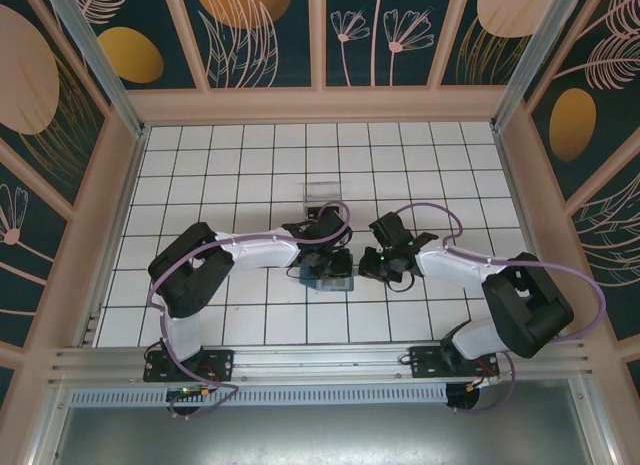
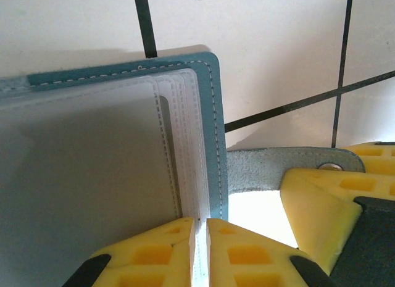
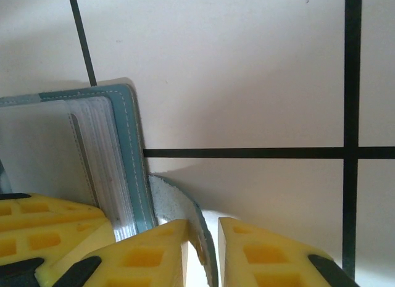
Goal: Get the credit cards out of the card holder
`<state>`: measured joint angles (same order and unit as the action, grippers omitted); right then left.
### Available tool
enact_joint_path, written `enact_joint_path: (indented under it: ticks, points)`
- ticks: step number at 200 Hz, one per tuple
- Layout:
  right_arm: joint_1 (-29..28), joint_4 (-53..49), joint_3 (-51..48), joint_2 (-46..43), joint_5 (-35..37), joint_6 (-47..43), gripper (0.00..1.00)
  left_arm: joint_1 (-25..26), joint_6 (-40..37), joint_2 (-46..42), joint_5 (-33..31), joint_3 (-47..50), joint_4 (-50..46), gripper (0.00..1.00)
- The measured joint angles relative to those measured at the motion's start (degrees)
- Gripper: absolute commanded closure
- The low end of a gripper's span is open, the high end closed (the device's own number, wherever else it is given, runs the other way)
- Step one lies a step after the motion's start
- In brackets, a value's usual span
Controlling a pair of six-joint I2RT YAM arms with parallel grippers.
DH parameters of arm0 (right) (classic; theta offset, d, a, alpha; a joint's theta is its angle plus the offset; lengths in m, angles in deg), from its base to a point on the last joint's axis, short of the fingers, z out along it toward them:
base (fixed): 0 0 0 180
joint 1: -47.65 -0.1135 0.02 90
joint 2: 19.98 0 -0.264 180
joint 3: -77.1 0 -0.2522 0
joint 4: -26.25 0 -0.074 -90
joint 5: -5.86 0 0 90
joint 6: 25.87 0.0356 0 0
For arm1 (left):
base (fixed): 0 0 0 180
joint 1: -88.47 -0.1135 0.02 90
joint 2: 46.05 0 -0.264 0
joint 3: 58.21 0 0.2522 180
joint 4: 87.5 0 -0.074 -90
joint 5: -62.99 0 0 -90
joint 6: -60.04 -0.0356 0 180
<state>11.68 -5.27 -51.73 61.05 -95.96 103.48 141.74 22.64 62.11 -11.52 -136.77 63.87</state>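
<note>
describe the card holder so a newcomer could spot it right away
On the white tiled table, look where the two grippers meet, near the middle. The card holder is the flat teal-blue wallet between them, white-stitched with pale inner sleeves. The only nearby thing, a clear plastic box farther back, is transparent rather than teal.

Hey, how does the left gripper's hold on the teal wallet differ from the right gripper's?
The left gripper pinches the stitched edge of the soft teal-blue bifold card holder, its fingers almost touching. The right gripper straddles the holder's thin grey-blue closure flap, with a gap showing beside it. The left gripper sits at the holder's body; the right gripper sits off to its side. Both have yellow fingers and work the same holder.
</note>
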Motion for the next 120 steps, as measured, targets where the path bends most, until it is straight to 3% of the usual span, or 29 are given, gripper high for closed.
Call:
enact_joint_path:
  ticks: [120]
  points:
    - [0.0, 0.0, 0.0, 0.0, 0.2, 0.0, 0.84, 0.0, -2.0, -2.2, -2.4, 0.2, -3.3, 0.8]
